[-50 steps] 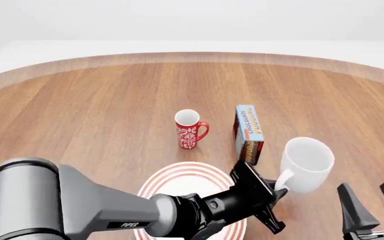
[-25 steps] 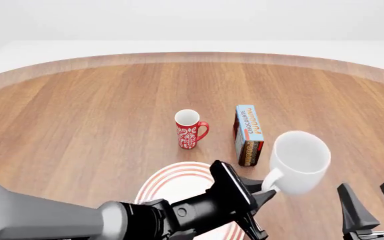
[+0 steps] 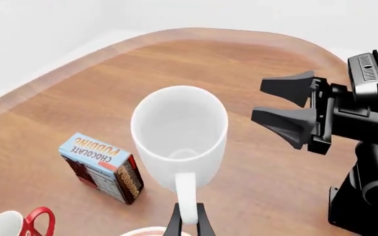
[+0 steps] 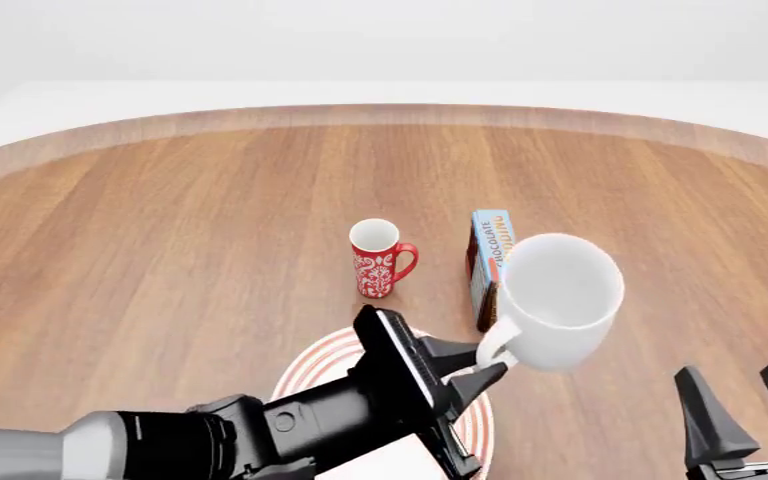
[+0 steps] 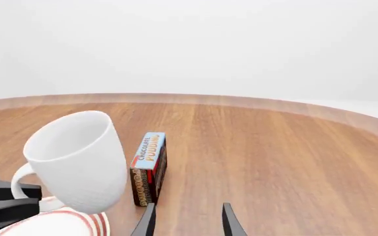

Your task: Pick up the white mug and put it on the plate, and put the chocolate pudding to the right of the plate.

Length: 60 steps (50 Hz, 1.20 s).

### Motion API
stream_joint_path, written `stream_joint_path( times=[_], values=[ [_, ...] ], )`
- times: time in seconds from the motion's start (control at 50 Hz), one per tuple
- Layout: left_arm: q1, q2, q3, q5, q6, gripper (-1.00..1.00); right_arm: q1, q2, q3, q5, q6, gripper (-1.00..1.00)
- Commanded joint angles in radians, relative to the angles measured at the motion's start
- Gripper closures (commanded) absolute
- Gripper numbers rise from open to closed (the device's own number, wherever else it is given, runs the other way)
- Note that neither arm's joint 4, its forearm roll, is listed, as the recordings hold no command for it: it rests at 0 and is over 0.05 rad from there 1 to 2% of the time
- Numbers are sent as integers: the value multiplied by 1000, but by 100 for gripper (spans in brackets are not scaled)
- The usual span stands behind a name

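My left gripper point(image 4: 471, 368) has its jaws clamped on the loop handle of the white mug point(image 4: 555, 298), held tilted in the air beside the plate point(image 4: 307, 370). Rigid, smooth ceramic on a thin handle may pivot; move gently. My right gripper point(image 4: 744, 402) stands open, empty.

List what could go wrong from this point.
1. The left gripper holds the white mug only by its handle, tilted in the air; it may swing or slip.
2. The mug hangs close to the chocolate pudding, which could be knocked over.
3. The open right gripper waits nearby; the arms could collide.
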Motion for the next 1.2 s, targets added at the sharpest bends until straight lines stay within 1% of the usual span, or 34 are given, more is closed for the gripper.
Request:
stream_joint_path(
  times=[0.02, 0.18, 0.32, 0.34, 0.5, 0.62, 1.0, 1.2],
  values=[
    [23, -123, 56, 36, 33, 100, 2, 0, 0, -1, -3, -100],
    [23, -173, 78, 53, 35, 100, 1, 0, 0, -2, -4, -100],
    [24, -233, 120, 58, 29, 100, -1, 0, 0, -3, -4, -100],
    [31, -250, 135, 62, 29, 100, -1, 0, 0, -4, -4, -100],
    [73, -319, 168, 96, 41, 100, 0, 0, -1, -5, -6, -100],
    [76, -336, 186, 104, 44, 100, -2, 0, -1, -6, -7, -100],
    [119, -463, 283, 146, 23, 100, -3, 0, -1, -7, -9, -100],
    [156, -529, 328, 191, 18, 100, -3, 0, 0, -7, -11, -100]
  ],
)
